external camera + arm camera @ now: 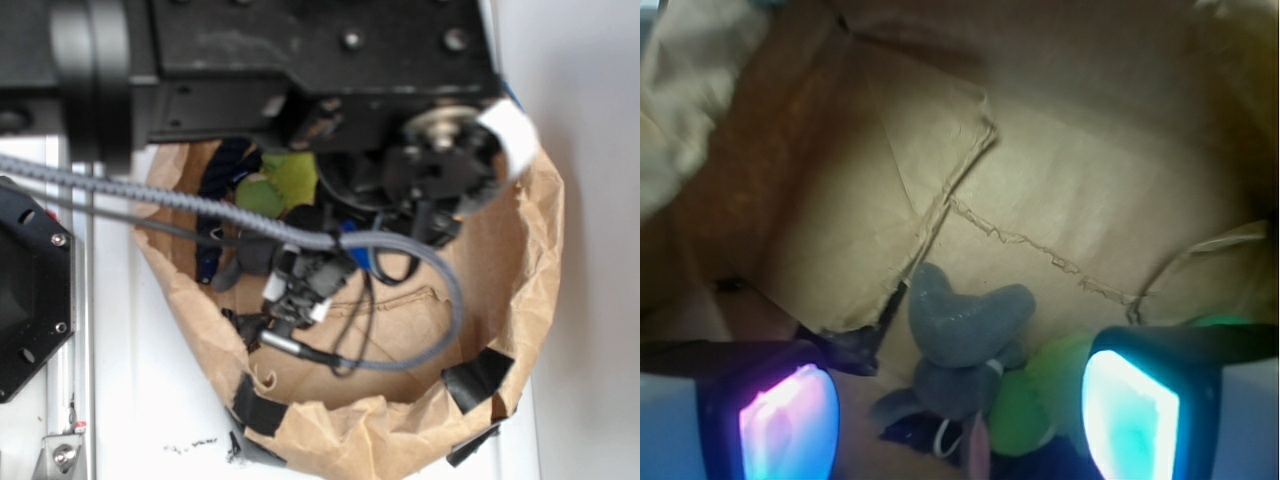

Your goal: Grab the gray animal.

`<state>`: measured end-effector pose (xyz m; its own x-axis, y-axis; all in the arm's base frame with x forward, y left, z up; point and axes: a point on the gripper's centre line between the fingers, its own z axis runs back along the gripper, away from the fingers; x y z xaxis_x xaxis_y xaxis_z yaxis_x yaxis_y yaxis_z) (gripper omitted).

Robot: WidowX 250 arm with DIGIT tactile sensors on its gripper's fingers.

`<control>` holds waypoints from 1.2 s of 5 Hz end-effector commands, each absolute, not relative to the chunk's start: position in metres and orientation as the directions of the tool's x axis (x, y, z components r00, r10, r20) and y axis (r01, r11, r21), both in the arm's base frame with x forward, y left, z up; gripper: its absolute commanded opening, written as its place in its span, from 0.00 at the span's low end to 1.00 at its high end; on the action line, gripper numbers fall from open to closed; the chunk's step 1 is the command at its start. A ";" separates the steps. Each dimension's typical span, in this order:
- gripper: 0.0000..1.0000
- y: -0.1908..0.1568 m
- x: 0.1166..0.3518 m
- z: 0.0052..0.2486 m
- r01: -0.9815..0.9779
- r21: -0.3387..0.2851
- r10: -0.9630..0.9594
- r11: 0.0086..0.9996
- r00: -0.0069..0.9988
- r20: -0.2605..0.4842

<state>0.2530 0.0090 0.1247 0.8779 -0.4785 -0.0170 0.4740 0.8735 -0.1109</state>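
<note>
Two glowing fingers (790, 425) sit spread apart at the frame's bottom corners, grasping nothing; gray animal (960, 335) lies between them, lower center.

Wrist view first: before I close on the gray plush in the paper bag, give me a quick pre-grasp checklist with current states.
1. Gripper open: ok, the two glowing fingertip pads stand wide apart.
2. Soft gray plush animal between the pads: ok, roughly centred.
3. Pads touching the gray animal: not ok, a gap shows on both sides.
4. Lime-green fuzzy plush out of the grasp: not ok, it lies against the gray animal near the right-hand pad.
5. Dark navy rope out of the way: cannot tell from the wrist view.
6. Crumpled brown paper bag wall clear of the arm: cannot tell.
</note>
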 end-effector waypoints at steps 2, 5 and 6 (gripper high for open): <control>1.00 0.020 0.244 0.107 0.518 -0.079 -0.519 0.852 0.855 0.006; 1.00 0.009 0.239 0.081 0.644 -0.041 -0.643 0.764 0.765 0.040; 1.00 0.007 0.236 0.068 0.712 -0.025 -0.709 0.701 0.701 0.075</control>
<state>0.2320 0.0107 0.0573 0.7134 -0.6992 0.0463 0.7006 0.7107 -0.0639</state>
